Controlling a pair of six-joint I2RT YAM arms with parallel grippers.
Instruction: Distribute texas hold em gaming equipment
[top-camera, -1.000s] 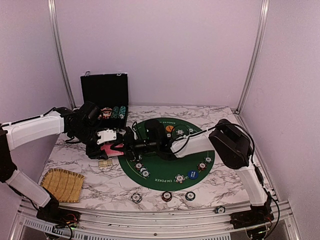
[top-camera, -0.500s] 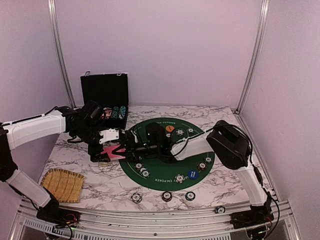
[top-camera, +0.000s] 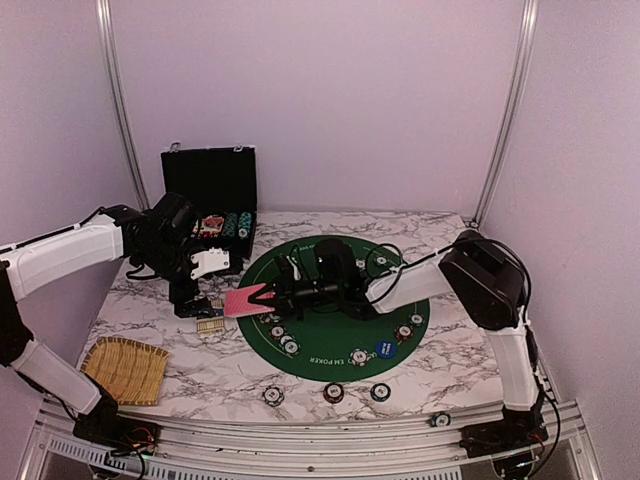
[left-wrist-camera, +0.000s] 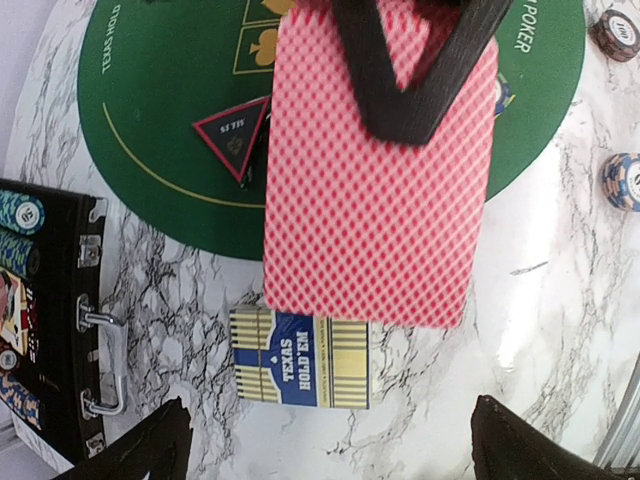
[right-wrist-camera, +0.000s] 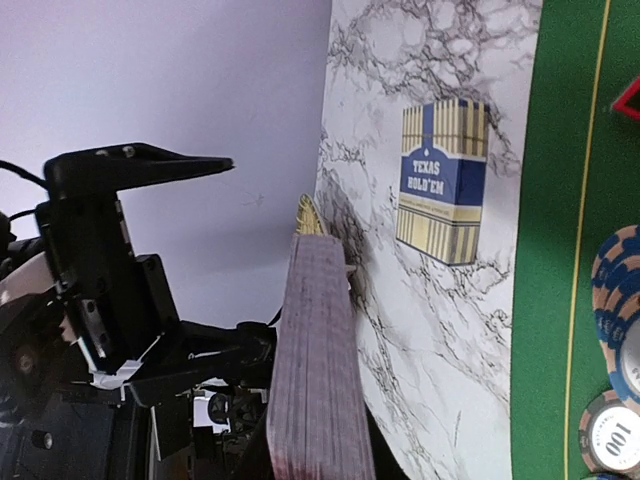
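- The fingers (left-wrist-camera: 398, 118) of the right gripper (top-camera: 268, 296) are pinched shut on the deck of red-backed cards (left-wrist-camera: 375, 190). One black finger lies across the patterned back, and the stack juts out flat past the tips.
- The left gripper (left-wrist-camera: 330, 445) stands spread wide just left of the deck, with nothing between its fingers. To my eye the right arm alone carries the cards.
- The deck hangs in the air at the left rim of the green felt (top-camera: 330, 345). It is near the card box (left-wrist-camera: 300, 362), which lies on the marble table (top-camera: 450, 370) just off the felt.
- From the right wrist the stack shows edge-on and looks fairly square. I'd guess it is gripped at one end so the free end stays clear for dealing.
- The triangular marker (left-wrist-camera: 232, 135) lies on the felt close by the deck, and the blue round marker (top-camera: 387, 348) sits on the felt's near right.
- Poker chips (top-camera: 334, 392) sit in a row of three on the marble near the front, with small groups around the felt.
- More chips stay in the black chip case (top-camera: 210, 185), which stands open at the far left.
- That layout reads to me as chips and markers largely shared out, with the cards the part left to hand round.
- The straw mat (top-camera: 125, 368) lies at the near left, well apart from it all.
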